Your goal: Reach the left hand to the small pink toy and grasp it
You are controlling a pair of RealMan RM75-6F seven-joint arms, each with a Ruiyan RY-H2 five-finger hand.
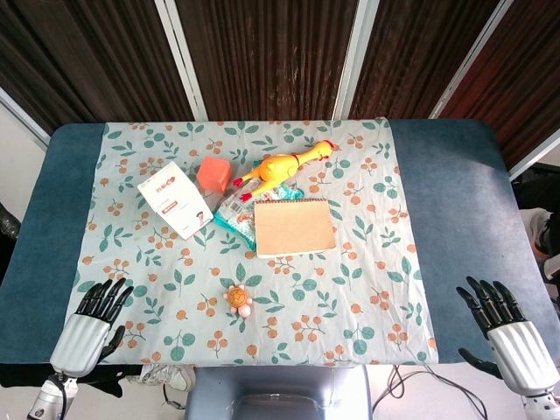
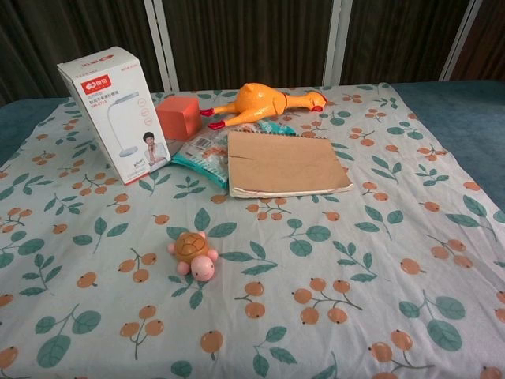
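Reaching starts with your left hand [image 1: 92,319] empty, fingers spread; the small pink toy [image 1: 238,300] lies to its right, nearer than your right hand [image 1: 506,331]

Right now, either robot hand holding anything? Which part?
Nothing held. Left robot hand and right robot hand hover open above the table edge; pink turtle toy lies untouched.

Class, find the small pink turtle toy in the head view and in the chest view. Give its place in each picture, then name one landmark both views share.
Head view: the small pink turtle toy sits on the cloth at lower centre, below the brown notebook.
Chest view: the toy lies left of centre, nearer the camera than the notebook.
Shared landmark: the brown notebook, just beyond the toy in both.
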